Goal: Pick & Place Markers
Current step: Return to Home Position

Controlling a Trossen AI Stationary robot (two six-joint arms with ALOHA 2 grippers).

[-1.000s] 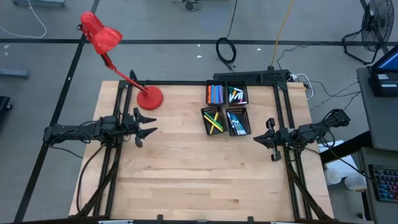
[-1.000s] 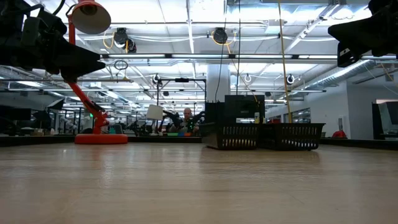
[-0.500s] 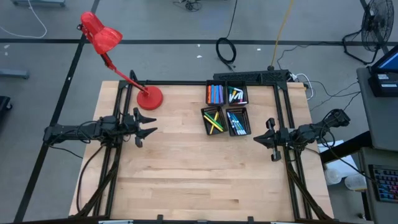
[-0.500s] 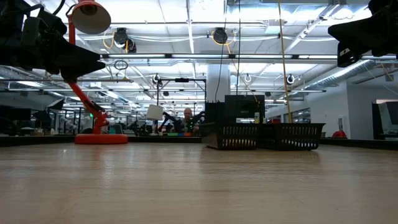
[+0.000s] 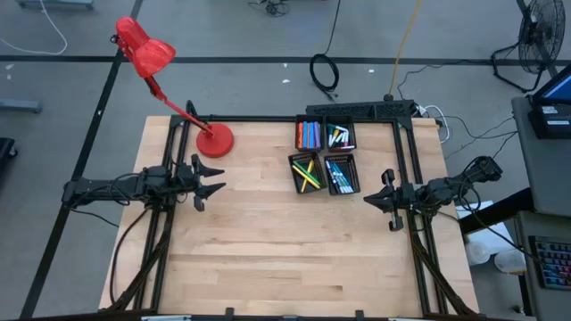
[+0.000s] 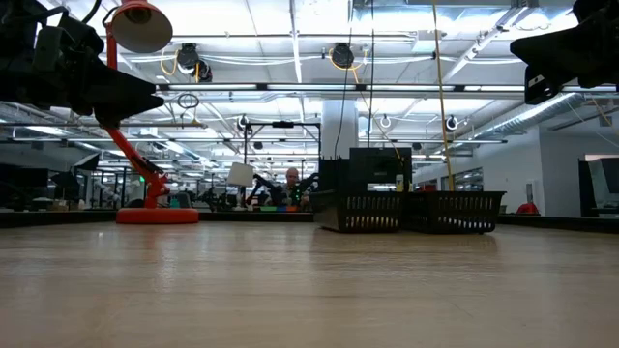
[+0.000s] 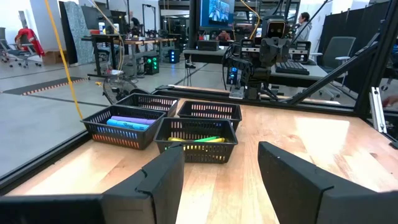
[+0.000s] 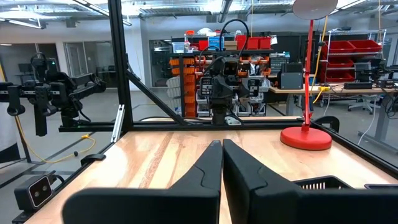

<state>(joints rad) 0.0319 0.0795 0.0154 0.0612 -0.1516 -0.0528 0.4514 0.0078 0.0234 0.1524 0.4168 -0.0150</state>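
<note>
The markers [image 5: 308, 175] all lie inside four separate black mesh baskets. No marker shows on the bare wood around them. Seen from above, the two baskets on the left arm's side hold different sets. The one toward the table's back edge has blue, orange and red markers, and the nearer one has yellow and green markers lying crossed. On the right arm's side, the back basket holds white and green markers and the nearer one holds blue and teal. The left wrist view also shows blue and purple markers in one basket and a yellow and a green one in the basket beside it.

The baskets sit on a pale wooden table [image 5: 268, 259], close to the back edge and a little to the right arm's side of the middle. A red desk lamp [image 5: 214, 140] has its round base near the back left corner, well apart from the baskets. Its arm and shade lean out past the table's edge.

The left gripper [image 5: 217, 179] hangs over the table's left side, pointing toward the middle and well apart from the baskets. Its jaws are partly open with nothing between them. The right gripper [image 5: 370, 198] hangs over the right side, just in front of the nearest basket and not touching it. Its jaws are drawn together with only a thin slit between them, and they hold nothing.

From table height both arms show only as dark shapes in the upper corners. A person [image 6: 292, 184] is visible far back in the room.
</note>
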